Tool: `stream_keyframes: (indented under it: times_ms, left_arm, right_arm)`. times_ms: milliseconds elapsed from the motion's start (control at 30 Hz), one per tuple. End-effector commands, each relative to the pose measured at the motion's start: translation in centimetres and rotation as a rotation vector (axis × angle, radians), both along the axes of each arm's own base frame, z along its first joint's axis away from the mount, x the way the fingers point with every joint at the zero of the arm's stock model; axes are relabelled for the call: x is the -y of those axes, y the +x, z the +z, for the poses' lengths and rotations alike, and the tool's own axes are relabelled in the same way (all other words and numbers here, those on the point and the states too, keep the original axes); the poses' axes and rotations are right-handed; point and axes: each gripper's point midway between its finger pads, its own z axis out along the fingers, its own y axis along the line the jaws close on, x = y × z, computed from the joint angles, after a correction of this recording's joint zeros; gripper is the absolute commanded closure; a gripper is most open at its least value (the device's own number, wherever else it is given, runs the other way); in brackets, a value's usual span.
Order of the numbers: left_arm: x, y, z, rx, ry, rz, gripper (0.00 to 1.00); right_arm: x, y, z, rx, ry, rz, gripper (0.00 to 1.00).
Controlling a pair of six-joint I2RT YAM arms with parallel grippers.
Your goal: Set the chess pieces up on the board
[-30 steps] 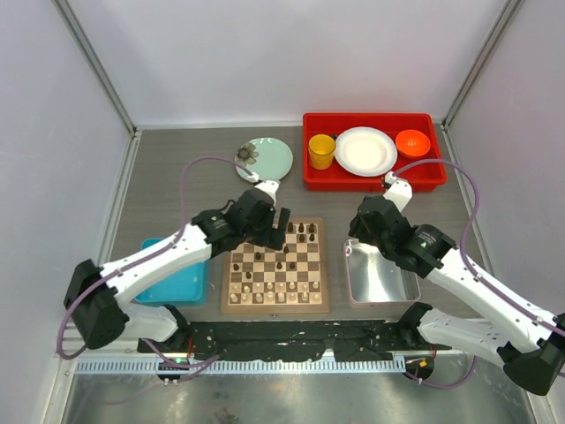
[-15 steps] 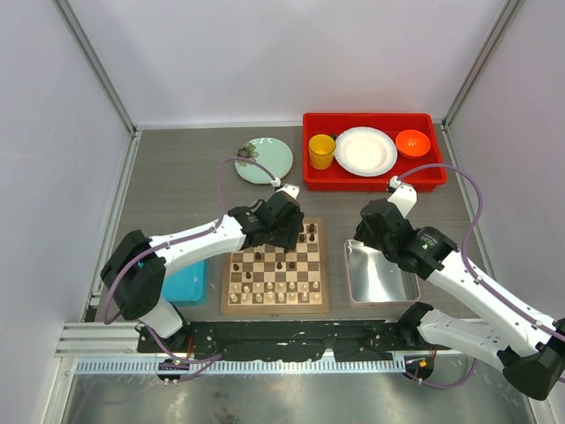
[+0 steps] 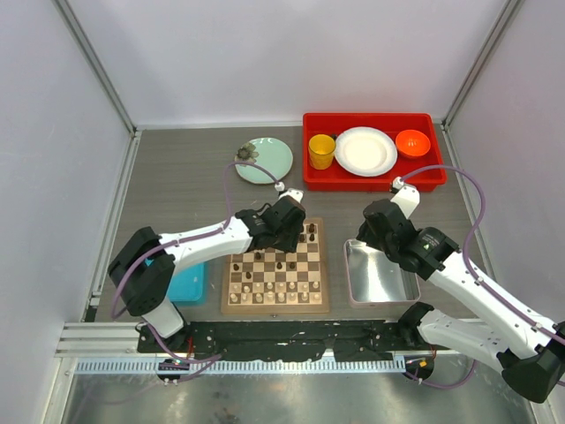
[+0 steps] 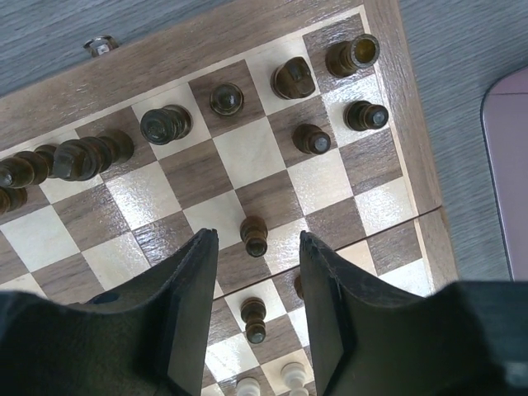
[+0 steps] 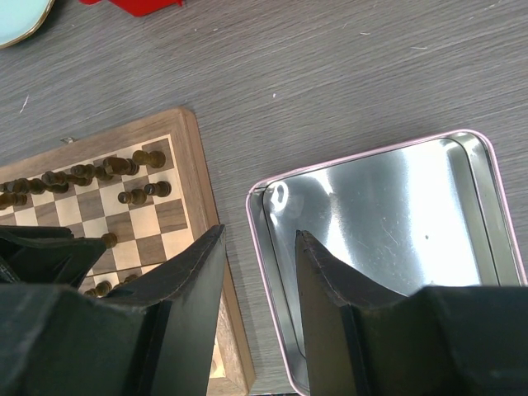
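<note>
Grey table (image 3: 177, 177), board (image 3: 275, 268) centred: left gripper (image 4: 256, 244) stands open astride a stray dark pawn (image 4: 254, 236), apparently not touching, so descend centred, close gently, spare the neighbour pawn (image 4: 253, 318) at 6 o'clock; right gripper (image 5: 260, 235) hangs open, empty, over tray (image 5: 388, 223) at board's 3 o'clock.

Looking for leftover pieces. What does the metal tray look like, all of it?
The metal tray is a shallow rectangle with rounded corners, shiny silver inside with a pinkish rim. It lies flat on the table, just right of the board, a narrow gap between them. What shows of it looks empty. The right end effector, open, hangs over its left rim.
</note>
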Motion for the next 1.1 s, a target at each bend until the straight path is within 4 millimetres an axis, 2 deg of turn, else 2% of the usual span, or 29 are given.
stream_keyframes:
  times_ms: [0,233,300,600,833,1067]
  left_arm:
    - [0.3,0.9,-0.4,0.029,-0.008,0.049,0.53]
    - [0.0,1.0,-1.7,0.019,0.025,0.064,0.58]
    - [0.1,1.0,-1.7,0.016,0.023,0.065,0.62]
    - [0.1,0.8,-1.7,0.008,0.018,0.057,0.68]
    - [0.3,0.7,-1.3,0.008,0.009,0.052,0.80]
    - [0.6,2.0,0.1,0.071,-0.002,0.074,0.82]
  right_arm:
    - [0.5,0.0,0.4,0.024,0.008,-0.018,0.55]
    - [1.0,-0.1,0.4,0.025,0.003,-0.027,0.55]
    - [1.1,-0.1,0.4,0.025,0.003,-0.030,0.55]
    - [1.2,-0.1,0.3,0.025,0.005,-0.033,0.55]
    - [1.4,-0.2,0.4,0.026,0.002,-0.039,0.55]
    - [1.6,-0.2,0.1,0.019,-0.004,-0.042,0.55]
